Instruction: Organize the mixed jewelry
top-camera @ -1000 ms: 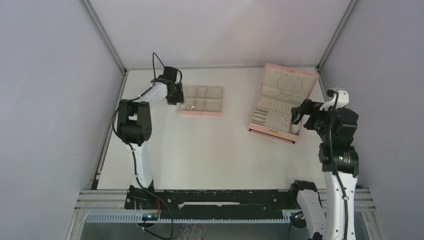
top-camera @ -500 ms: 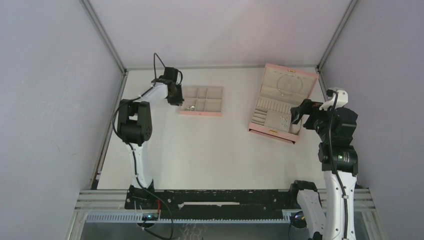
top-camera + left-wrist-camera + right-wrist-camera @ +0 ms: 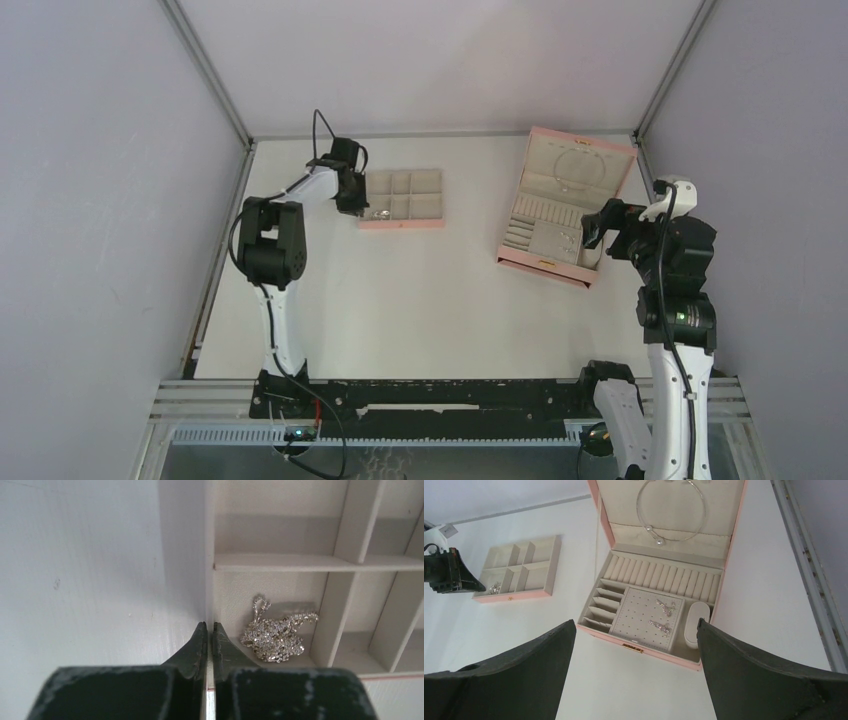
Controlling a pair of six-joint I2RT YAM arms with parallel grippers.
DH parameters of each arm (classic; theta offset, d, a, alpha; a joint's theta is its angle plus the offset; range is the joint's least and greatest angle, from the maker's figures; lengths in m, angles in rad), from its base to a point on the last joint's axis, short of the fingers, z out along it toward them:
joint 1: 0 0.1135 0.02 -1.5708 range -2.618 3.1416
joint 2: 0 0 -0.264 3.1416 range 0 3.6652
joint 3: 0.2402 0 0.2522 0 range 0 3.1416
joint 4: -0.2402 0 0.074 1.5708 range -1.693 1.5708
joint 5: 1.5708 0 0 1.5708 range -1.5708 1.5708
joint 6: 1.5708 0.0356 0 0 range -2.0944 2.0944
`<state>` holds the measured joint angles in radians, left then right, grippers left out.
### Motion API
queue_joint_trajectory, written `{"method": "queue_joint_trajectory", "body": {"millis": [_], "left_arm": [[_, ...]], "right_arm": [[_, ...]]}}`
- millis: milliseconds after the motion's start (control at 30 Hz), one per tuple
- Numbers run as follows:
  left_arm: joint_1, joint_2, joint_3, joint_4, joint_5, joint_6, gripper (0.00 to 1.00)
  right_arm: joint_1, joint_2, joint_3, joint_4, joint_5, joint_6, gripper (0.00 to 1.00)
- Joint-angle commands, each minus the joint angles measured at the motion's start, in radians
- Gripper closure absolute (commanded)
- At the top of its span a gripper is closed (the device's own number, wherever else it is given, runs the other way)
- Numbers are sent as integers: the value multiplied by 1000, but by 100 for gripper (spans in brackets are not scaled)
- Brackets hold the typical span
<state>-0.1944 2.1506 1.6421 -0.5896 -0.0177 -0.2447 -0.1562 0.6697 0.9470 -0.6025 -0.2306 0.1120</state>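
A white table (image 3: 420,300) sits inside grey walls (image 3: 100,220) (metal rails (image 3: 205,70) run up the corners). The left jaws are pinched almost together on the left wall of the pink compartment tray (image 3: 400,226), which has 6 cells. The small chain cluster (image 3: 275,635) lies in the near-left cell, just right of those jaws and untouched. The right jaws gape wide, holding nothing, in front of the open pink box (image 3: 644,652). Its lid carries 1 wire hoop (image 3: 659,541) and its pad 2 sparkly pieces (image 3: 665,607).
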Motion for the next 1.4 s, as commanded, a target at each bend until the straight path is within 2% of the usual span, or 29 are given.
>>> {"method": "queue_joint_trajectory", "body": {"millis": [0, 133, 300, 467, 600, 833, 1000, 1167, 1367], "left_arm": [[-9, -28, 35, -3, 8, 19, 99], [-9, -67, 20, -8, 10, 31, 100], [-22, -128, -25, -34, 63, 61, 100], [-79, -244, -131, -45, 63, 83, 100], [-157, -346, -229, -72, 48, 89, 100], [-246, -531, -435, -87, 79, 49, 100], [-350, -631, -541, -83, 96, 24, 100], [-486, -669, -587, -49, 105, -25, 100], [-618, -661, -603, 53, 126, -97, 100]], "right_arm": [[4, -10, 4, 24, -9, 11, 0], [4, -5, 1, 22, -34, 9, 0], [-1, -22, -55, 44, 61, 64, 0], [3, -39, -62, 38, -56, 1, 3], [4, -53, -62, 15, -65, 2, 4], [1, -90, -62, -4, 30, 16, 3], [-8, -93, -64, 23, 121, 94, 4], [-68, -62, -82, 70, 175, 217, 16], [-161, 55, -65, 140, 306, 353, 22]]}}
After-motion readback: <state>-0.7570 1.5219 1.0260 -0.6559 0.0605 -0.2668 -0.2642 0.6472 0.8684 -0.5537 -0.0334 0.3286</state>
